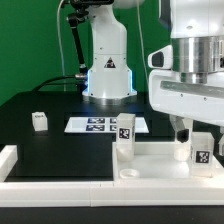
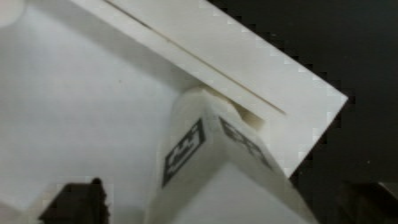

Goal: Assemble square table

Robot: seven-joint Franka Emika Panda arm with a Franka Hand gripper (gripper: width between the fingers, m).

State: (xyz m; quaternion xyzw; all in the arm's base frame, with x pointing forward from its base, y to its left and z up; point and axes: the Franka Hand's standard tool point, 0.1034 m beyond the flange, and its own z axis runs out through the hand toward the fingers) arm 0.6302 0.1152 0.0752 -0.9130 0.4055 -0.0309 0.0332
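Tabletop (image 1: 150, 160) is carrying three upright legs; the tool (image 1: 190, 128) is hanging spread above the right leg (image 1: 200, 150), and should be turning about it.

three upright legs (image 1: 125, 137) (image 1: 200, 150) crowd the table top (image 1: 150, 158); black mat beside lone leg (image 1: 39, 121) open

Exterior faces arm, wrist close above leg (image 2: 214, 160)
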